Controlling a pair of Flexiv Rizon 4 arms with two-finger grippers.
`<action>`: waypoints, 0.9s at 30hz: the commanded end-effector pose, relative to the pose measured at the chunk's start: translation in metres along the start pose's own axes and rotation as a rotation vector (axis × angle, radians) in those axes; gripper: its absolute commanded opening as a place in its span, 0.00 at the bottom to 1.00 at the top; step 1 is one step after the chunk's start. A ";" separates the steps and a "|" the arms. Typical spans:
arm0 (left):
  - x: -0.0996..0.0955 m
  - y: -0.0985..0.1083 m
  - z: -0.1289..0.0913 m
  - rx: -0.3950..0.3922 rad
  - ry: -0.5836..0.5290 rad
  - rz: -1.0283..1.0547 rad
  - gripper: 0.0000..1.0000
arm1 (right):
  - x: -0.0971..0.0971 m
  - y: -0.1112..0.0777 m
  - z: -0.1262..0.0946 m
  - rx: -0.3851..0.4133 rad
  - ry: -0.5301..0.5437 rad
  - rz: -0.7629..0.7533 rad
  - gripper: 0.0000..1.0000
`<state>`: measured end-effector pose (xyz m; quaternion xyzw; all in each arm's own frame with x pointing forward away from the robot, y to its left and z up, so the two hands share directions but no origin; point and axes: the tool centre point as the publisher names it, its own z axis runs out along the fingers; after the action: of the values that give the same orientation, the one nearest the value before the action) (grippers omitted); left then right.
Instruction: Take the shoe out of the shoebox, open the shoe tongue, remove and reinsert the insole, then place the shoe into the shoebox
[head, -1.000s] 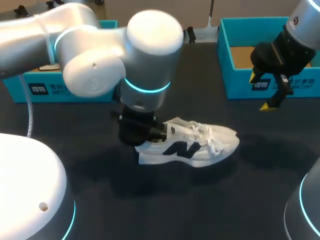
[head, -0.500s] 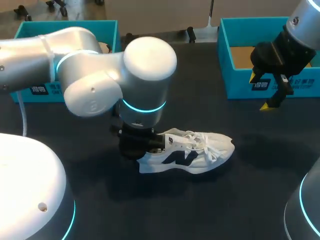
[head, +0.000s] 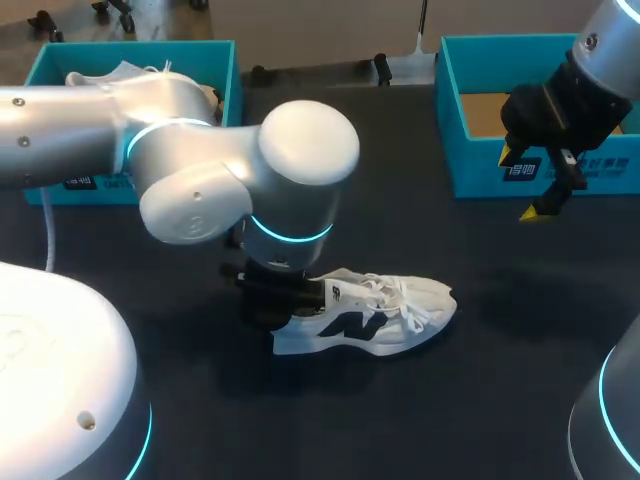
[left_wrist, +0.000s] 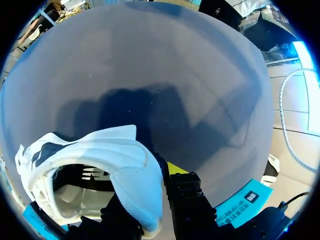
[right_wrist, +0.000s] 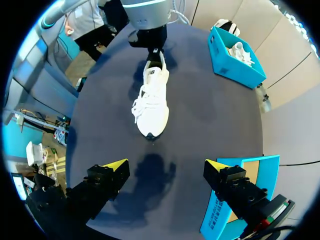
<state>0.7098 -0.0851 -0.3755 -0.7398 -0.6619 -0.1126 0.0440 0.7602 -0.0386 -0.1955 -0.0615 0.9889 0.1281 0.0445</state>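
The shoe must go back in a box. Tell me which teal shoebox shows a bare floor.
The right-hand shoebox: brown cardboard shows inside it. The left-hand shoebox holds another white shoe.

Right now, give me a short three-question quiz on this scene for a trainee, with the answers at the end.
1. Which part of the shoe is the left gripper clamped on? A toe, B heel, C laces.
2. True or false: the shoe lies upside down.
3. Fill in: the right gripper is empty, with its fingers ___ (open or shut).
Key: 1 B; 2 false; 3 open.
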 end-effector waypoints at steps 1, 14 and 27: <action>-0.002 0.001 0.003 0.003 0.005 0.001 0.00 | -0.001 0.001 0.001 0.004 0.001 0.001 1.00; 0.004 -0.001 0.008 0.026 0.002 -0.003 0.42 | -0.001 0.001 0.001 0.004 0.001 0.001 1.00; 0.007 0.001 -0.035 0.008 -0.134 -0.068 1.00 | -0.001 0.001 0.001 0.004 0.001 0.001 1.00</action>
<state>0.7109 -0.0983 -0.3541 -0.7213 -0.6883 -0.0752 0.0164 0.7602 -0.0387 -0.1955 -0.0615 0.9889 0.1281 0.0445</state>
